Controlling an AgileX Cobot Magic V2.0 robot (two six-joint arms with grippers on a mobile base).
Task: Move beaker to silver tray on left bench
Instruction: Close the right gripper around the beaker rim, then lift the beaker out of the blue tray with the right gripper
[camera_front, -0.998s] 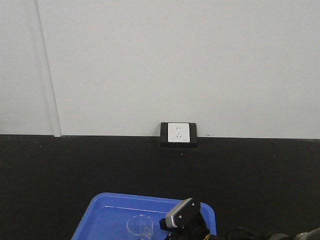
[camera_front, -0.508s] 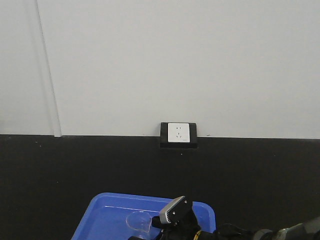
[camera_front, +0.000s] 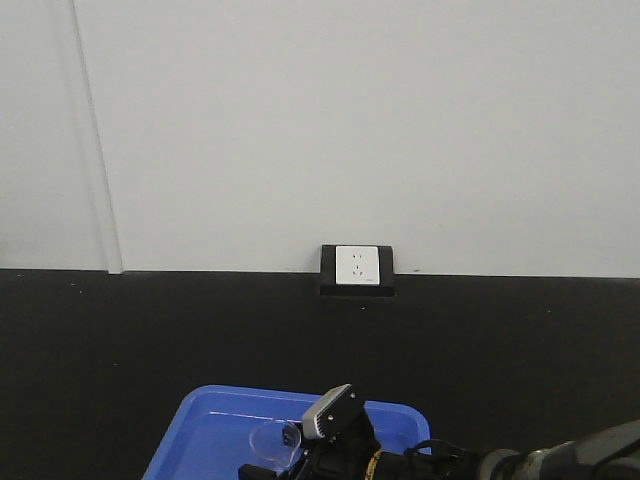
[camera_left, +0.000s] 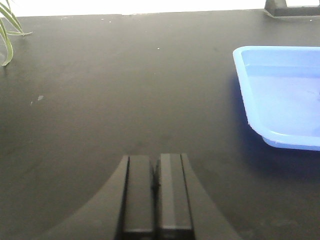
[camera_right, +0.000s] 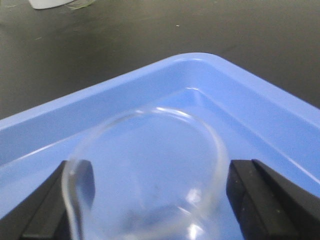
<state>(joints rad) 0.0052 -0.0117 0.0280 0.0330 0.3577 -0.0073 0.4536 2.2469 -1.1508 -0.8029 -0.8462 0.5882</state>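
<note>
The clear glass beaker (camera_right: 145, 175) stands in a bright blue plastic tray (camera_right: 240, 100) on a black worktop (camera_left: 125, 85). My right gripper (camera_right: 152, 200) is open and straddles it, one black finger close on each side of its rolled rim. The front view shows the beaker (camera_front: 270, 442) at the bottom edge, just left of the right arm's wrist and gripper (camera_front: 300, 452). My left gripper (camera_left: 155, 170) is shut with nothing in it, low over bare worktop left of the blue tray (camera_left: 280, 90). The silver tray is out of view.
A wall socket in a black frame (camera_front: 358, 267) sits at the back where the grey wall meets the black surface. Green plant leaves (camera_left: 6, 30) reach in at the far left. A white object (camera_right: 50, 4) stands beyond the tray.
The right arm has moved left and forward over the blue tray, bringing its fingers around the beaker. The beaker has hardly shifted.
</note>
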